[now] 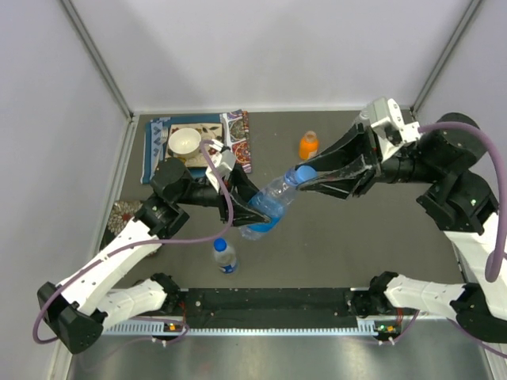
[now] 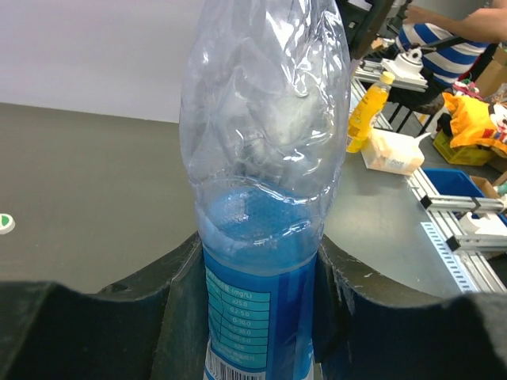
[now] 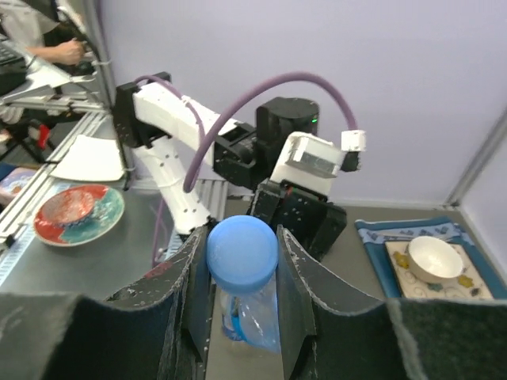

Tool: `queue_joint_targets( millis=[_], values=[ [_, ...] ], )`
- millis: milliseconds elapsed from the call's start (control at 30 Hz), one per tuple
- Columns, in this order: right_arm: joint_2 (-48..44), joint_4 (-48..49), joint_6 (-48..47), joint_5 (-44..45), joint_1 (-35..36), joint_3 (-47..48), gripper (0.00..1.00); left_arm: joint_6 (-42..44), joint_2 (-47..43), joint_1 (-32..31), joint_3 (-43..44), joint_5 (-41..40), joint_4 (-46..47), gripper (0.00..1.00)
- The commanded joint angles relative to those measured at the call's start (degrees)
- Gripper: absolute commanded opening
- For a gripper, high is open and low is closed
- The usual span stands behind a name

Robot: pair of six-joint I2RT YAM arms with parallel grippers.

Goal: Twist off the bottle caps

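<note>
Top external: high, behind the arm bases, looking down over the whole table [image 1: 356, 237].
Left wrist: very close on the bottle [image 2: 261, 198] body, facing right and far.
Right wrist: close on the blue cap [image 3: 242, 245], facing left toward the left arm [image 3: 182, 142].
All three views share that bottle.

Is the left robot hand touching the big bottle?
Touching. Left wrist view: fingers of the left gripper press both sides of the bottle, no gap.

Tilted bottle [image 1: 269, 207] centre; small bottle [image 1: 225, 256] before it; short bottle [image 1: 308, 145] behind; bowl [image 1: 184, 141] on mat [image 1: 155, 154] back-left.
</note>
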Motion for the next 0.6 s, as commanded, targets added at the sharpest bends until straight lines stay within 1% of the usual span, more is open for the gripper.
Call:
queue_joint_targets(
  millis=[0,33,67,167,200,233,267,300,333,367,467,567],
  values=[
    [-2.10,3.85,0.69,20.23,-0.12,-0.45,0.00,1.14,-1.18,0.29,1.18,-4.08,-0.66,0.30],
    [-2.37,3.85,0.51,27.32,-0.12,-1.25,0.00,2.54,-1.70,0.38,1.00,-5.15,-1.19,0.29],
    [-2.46,3.85,-0.19,41.57,-0.12,-2.04,0.00,3.25,-2.75,0.47,0.74,-6.64,-1.72,0.29],
    [-0.97,2.72,1.74,65.63,-1.86,-6.17,0.00,5.71,-4.95,0.82,0.74,-12.44,-4.44,0.30],
    [-0.35,2.10,3.05,67.97,-2.92,-8.53,0.00,7.11,-5.57,1.00,0.91,-13.58,-5.23,0.30],
    [0.00,1.66,6.89,69.04,-5.80,-10.03,0.00,7.82,-6.27,1.26,1.61,-16.47,-7.68,0.30],
    [0.35,1.83,8.58,69.05,-6.78,-13.87,0.00,8.69,-7.59,1.26,1.96,-17.89,-8.83,0.30],
    [0.79,2.00,9.99,69.92,-7.58,-15.74,0.00,9.92,-8.38,1.26,2.14,-19.55,-9.80,0.30],
    [1.32,2.62,11.39,70.88,-7.85,-17.67,0.00,10.28,-9.26,1.26,2.06,-22.53,-10.51,0.30],
    [2.54,3.58,11.76,72.02,-7.76,-21.87,0.00,10.72,-11.01,1.35,1.71,-23.78,-10.95,0.30],
    [6.05,8.15,13.51,71.78,-7.76,-29.00,0.00,11.51,-14.53,1.26,0.74,-28.08,-11.57,0.31],
    [10.53,10.88,15.71,70.99,-7.76,-31.13,0.00,12.65,-16.90,1.26,0.12,-31.33,-12.36,0.31]
  ],
)
